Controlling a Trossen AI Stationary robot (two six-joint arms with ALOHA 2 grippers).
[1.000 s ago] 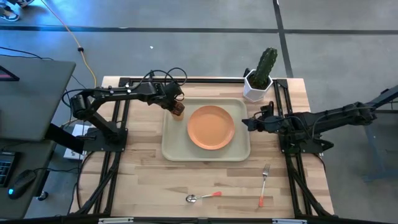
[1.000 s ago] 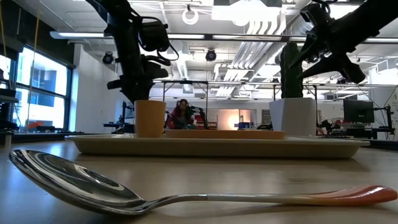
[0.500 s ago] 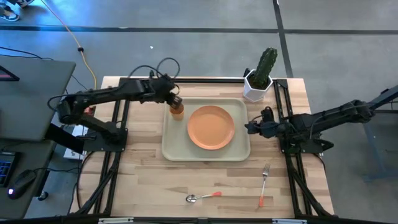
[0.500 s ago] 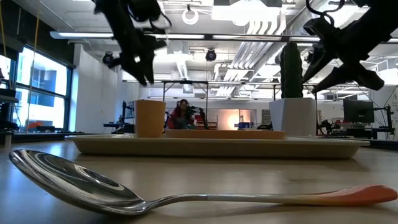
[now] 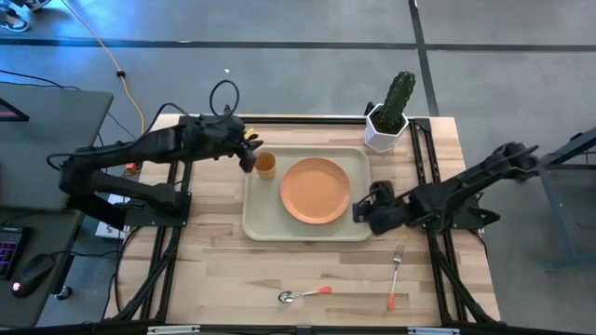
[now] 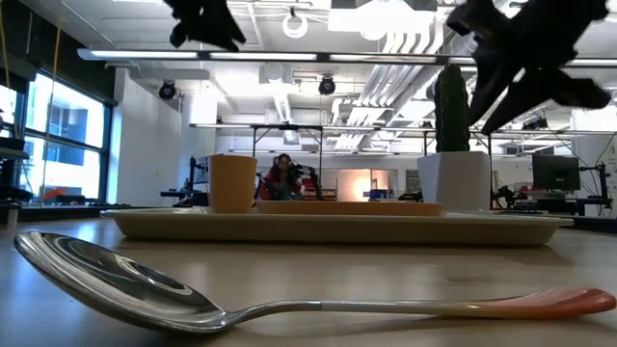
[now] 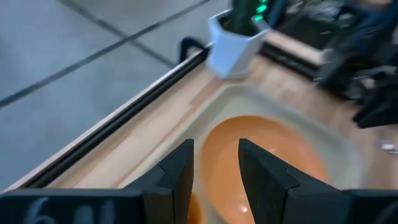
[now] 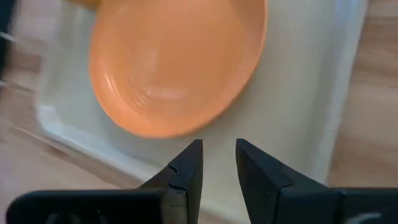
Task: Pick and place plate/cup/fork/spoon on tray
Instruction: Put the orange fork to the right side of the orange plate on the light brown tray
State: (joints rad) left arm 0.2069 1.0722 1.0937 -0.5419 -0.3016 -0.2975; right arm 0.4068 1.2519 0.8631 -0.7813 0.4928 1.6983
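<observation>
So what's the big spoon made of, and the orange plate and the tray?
The spoon looks like polished metal: its bowl mirrors the ceiling lights. Its orange-red handle seems matte, maybe plastic or a coating. The plate looks like smooth plastic, evenly orange with soft shiny rings in the right wrist view. The tray is probably plastic too: plain beige, dull, with rounded moulded corners.

An orange plate [image 5: 316,190] and orange cup [image 5: 265,165] sit on a beige tray [image 5: 261,221]. The spoon [image 5: 304,294] and fork [image 5: 395,276] are silver with orange-red handles. The surface [image 5: 209,270] is pale wood; a green cactus [image 5: 400,95] stands in a white pot [image 5: 380,135].
</observation>
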